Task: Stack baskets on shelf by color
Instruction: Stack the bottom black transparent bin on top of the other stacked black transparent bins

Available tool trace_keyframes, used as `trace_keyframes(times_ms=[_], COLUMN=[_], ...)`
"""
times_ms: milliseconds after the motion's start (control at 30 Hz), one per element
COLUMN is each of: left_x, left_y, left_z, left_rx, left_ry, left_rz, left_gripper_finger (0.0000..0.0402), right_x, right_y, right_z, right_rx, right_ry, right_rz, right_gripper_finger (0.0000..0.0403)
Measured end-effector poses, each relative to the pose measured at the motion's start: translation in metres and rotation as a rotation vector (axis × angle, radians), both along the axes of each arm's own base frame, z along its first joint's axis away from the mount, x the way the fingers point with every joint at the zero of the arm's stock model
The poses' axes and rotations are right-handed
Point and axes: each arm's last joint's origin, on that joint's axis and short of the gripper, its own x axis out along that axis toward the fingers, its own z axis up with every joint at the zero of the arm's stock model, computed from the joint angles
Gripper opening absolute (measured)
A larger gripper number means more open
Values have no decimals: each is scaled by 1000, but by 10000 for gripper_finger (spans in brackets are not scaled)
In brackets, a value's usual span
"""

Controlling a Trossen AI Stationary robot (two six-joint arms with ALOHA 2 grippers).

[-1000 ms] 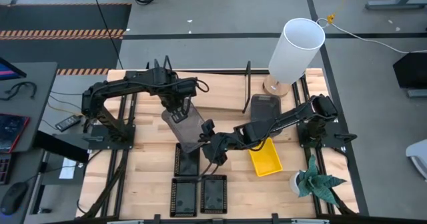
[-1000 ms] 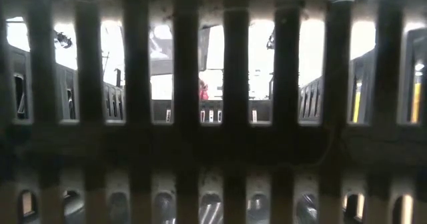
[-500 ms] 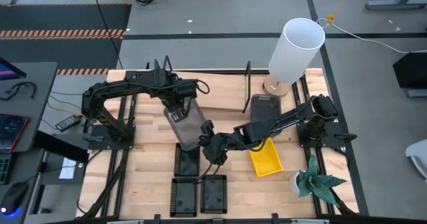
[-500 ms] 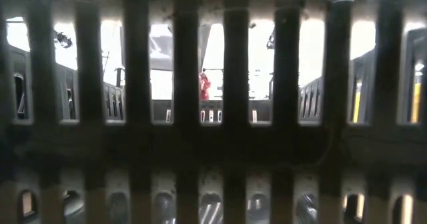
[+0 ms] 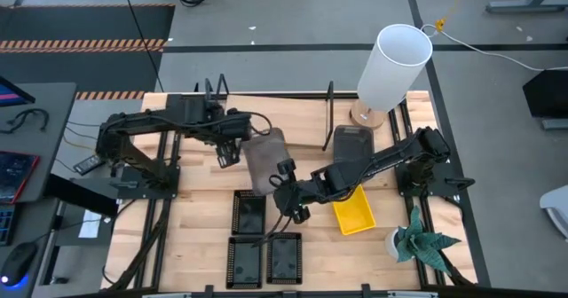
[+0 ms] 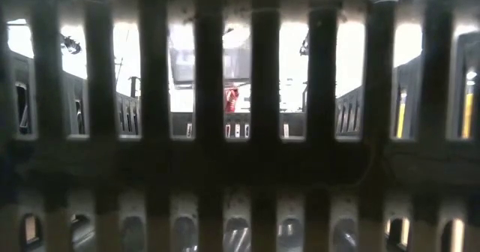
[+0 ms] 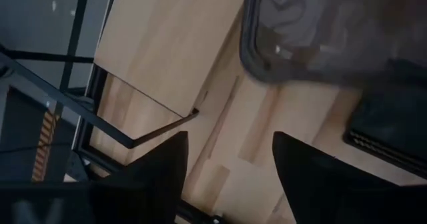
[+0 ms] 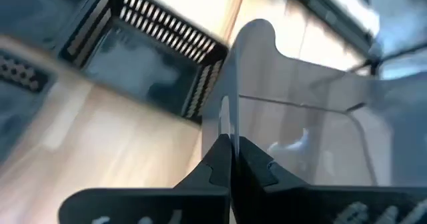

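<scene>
The right gripper, fingers pinched shut on the rim of a dark grey rounded plastic basket, holds it near table centre, at 12 o'clock from three black mesh baskets. The left gripper gapes empty at the basket's 9 o'clock. That thin-edge pinch (plain only in the right wrist view) could slip and drop it short of the light wooden shelf

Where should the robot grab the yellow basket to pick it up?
Best by a thin side rim of the yellow basket, coming straight down from above: it lies flat and open-topped, so a wall fits between the fingers. Its lower end looks clearest; the right arm covers its upper end.
</scene>
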Motion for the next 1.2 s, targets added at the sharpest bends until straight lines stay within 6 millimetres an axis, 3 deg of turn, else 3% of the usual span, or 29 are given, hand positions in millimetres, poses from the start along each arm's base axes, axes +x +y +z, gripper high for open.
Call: trace_keyframes(times_ms=[200,400,567,700,833,1200], left_x=[-19,-35,-50,-61,-70,-74], left_y=[-15,-26,-33,-39,-43,-44], left_z=[16,28,37,44,49,51], left_rx=[-30,-52,-42,-16,-3,-10], left_ry=[-81,-146,-195,-234,-273,-295], left_rz=[-36,-63,-101,-129,-126,-108], left_gripper_finger=[219,201,189,181,176,172], right_x=[-17,-37,-49,-68,-96,-150], right_y=[11,22,34,46,52,32], right_z=[11,8,12,19,38,81], right_rx=[128,165,198,227,254,274], right_ry=[105,197,207,258,262,268], right_rz=[-174,-306,-343,-357,-394,-496], right_gripper_finger=[6,6,6,6,5,5])
